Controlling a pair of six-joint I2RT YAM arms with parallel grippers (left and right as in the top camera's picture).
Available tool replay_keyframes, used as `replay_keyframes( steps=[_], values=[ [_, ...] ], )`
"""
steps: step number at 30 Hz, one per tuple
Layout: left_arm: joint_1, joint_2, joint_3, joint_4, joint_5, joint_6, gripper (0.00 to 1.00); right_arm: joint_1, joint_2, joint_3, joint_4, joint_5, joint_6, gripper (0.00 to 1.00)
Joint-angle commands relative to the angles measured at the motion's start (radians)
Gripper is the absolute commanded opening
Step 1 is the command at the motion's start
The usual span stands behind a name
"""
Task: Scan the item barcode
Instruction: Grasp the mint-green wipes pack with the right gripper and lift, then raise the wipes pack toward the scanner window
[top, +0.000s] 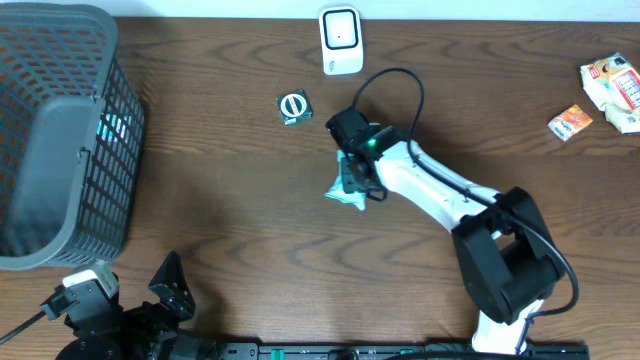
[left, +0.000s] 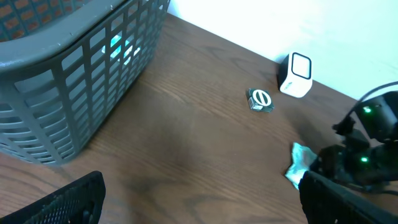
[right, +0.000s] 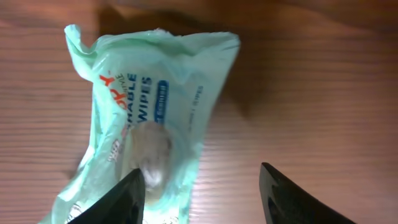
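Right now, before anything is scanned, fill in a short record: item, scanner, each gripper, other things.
item: pale green plastic wipes packet, flat on the brown wooden table
scanner: white box-shaped scanner at the far edge, apart from the packet
right gripper: jaws apart, one finger overlapping the packet, the other over bare wood
left gripper: open, empty
others: grey plastic mesh basket; small green square item; snack packets
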Motion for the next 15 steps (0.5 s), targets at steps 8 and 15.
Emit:
replay_keyframes(
  steps=[8,15],
  values=[
    [0.004,-0.002,-0.005,0.001,-0.017,-0.010,0.98,-0.039,-0.160,-0.008,-0.034,0.025,-0.048,0.64],
    [0.004,-0.002,-0.005,0.001,-0.017,-0.010,0.98,-0.017,-0.174,-0.008,-0.016,-0.050,-0.094,0.76]
  ],
)
